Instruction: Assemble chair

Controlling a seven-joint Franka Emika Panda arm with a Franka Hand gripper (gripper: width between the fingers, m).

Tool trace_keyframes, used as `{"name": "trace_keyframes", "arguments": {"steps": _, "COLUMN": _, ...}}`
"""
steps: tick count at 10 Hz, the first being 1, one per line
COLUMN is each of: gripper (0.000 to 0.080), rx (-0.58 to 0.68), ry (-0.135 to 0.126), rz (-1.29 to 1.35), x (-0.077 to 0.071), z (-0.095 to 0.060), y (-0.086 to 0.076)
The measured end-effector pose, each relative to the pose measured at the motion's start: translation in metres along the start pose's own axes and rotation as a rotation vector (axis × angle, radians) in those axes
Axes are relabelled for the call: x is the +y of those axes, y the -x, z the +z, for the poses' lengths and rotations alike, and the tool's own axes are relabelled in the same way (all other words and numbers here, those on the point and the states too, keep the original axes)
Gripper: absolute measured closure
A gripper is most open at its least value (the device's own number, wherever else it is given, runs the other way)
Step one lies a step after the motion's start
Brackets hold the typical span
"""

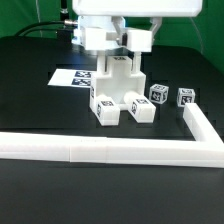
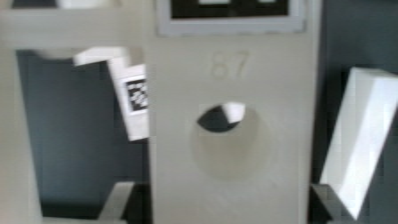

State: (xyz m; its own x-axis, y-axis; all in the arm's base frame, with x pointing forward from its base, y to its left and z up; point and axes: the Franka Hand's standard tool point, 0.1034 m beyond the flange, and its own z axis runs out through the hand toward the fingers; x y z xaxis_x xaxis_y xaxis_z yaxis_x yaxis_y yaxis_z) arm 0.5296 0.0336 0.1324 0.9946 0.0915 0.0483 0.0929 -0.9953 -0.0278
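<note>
The partly built white chair (image 1: 117,85) stands on its edge at the table's middle, with two tagged blocky legs jutting out to the front. My gripper (image 1: 115,47) holds a separate white part above it. In the wrist view, my gripper (image 2: 222,198) has one finger on each side of a wide white slab (image 2: 231,150) with a round hole and an embossed "67". Both fingers (image 2: 128,200) lie against the slab's edges. A tagged white part (image 2: 128,95) shows past the slab on one side, and another white part (image 2: 365,130) on the other. Two loose tagged cubes (image 1: 158,93) (image 1: 185,96) lie on the exterior view's right.
The marker board (image 1: 72,77) lies flat behind the chair on the exterior view's left. The long white L-shaped rail (image 1: 110,150) runs along the front and turns back at the right (image 1: 200,125). The table is black.
</note>
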Motion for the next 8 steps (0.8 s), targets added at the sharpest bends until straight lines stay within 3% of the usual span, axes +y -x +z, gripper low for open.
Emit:
{"name": "trace_keyframes", "arguments": {"steps": 2, "gripper": 0.0515, "rx": -0.001, "ry": 0.001, "rz": 0.002, "x": 0.001, "z": 0.001, "y": 0.0}}
{"name": "trace_keyframes", "arguments": {"steps": 4, "gripper": 0.0515, "rx": -0.001, "ry": 0.02, "rz": -0.068, "x": -0.004, "z": -0.001, "y": -0.001}}
{"name": "trace_keyframes", "arguments": {"steps": 6, "gripper": 0.0515, "rx": -0.004, "ry": 0.012, "rz": -0.127, "x": -0.017, "z": 0.001, "y": 0.001}}
{"name": "trace_keyframes", "arguments": {"steps": 8, "gripper": 0.0515, "rx": -0.007, "ry": 0.007, "rz": -0.117, "x": -0.016, "z": 0.002, "y": 0.002}}
